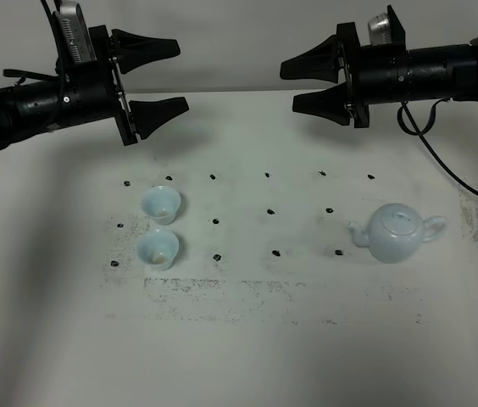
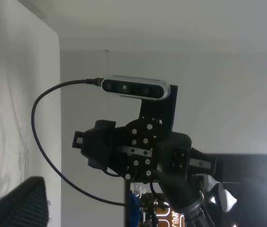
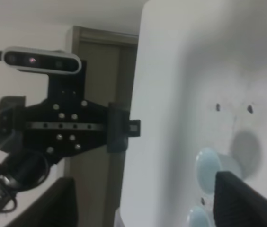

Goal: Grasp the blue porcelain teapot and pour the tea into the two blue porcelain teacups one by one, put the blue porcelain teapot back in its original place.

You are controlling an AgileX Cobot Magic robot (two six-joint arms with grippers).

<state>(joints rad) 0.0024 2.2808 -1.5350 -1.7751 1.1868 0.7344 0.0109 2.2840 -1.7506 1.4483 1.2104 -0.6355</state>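
Observation:
The blue porcelain teapot (image 1: 397,233) stands upright on the white table (image 1: 247,356) at the right, lid on, spout pointing left and handle to the right. The two blue porcelain teacups (image 1: 160,203) (image 1: 158,249) stand side by side at the left, one behind the other. My left gripper (image 1: 180,75) hovers open above the table's far left, nothing between its fingers. My right gripper (image 1: 288,86) hovers open at the far right, facing the left one, well above and behind the teapot. The right wrist view shows one teacup (image 3: 212,169) and the rim of the other (image 3: 197,218).
A grid of small black dots (image 1: 271,211) marks the table, with scuffed dark specks along the front of it. A black cable (image 1: 442,161) hangs from the right arm over the table's right side. Each wrist view shows the opposite arm's camera mount (image 2: 138,142) (image 3: 53,123).

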